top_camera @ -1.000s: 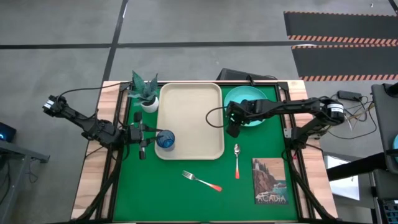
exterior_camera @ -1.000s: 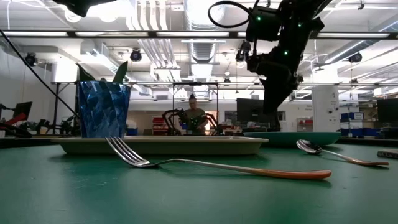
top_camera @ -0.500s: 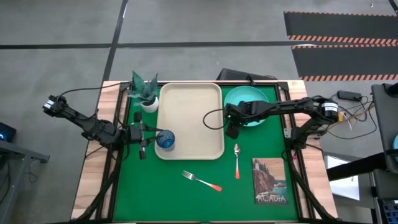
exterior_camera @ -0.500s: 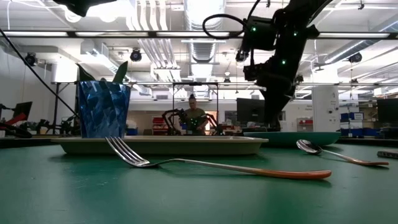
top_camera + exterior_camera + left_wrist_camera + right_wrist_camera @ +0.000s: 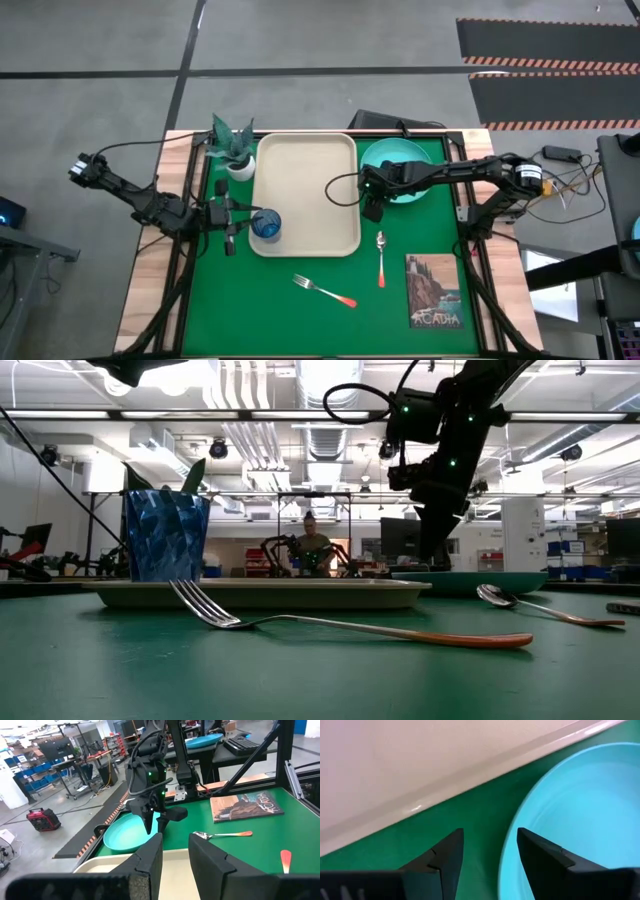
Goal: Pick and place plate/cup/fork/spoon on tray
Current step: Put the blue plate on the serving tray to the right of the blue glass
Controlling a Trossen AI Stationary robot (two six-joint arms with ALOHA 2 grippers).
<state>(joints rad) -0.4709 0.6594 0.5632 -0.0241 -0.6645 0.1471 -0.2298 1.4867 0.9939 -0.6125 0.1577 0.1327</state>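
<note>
The teal plate [image 5: 398, 168] lies on the green mat, right of the beige tray [image 5: 305, 170]. My right gripper [image 5: 372, 205] is open and points down at the plate's left rim [image 5: 512, 845]. One finger stands over the mat and one over the plate. The dark-blue cup [image 5: 266, 224] stands upright on the tray's near left corner. My left gripper [image 5: 238, 217] is open and empty just left of the cup, higher than it. The spoon [image 5: 381, 256] and the fork [image 5: 324, 290] lie on the mat near the tray's front edge.
A white pot with a green plant [image 5: 233, 148] stands at the tray's far left corner. A picture book [image 5: 434, 291] lies at the near right. A cable loops from the right wrist over the tray's right rim [image 5: 340, 190].
My right gripper has come down toward the plate's left rim and shifted slightly toward the tray, staying open. The plate, cup, fork and spoon have not moved.
</note>
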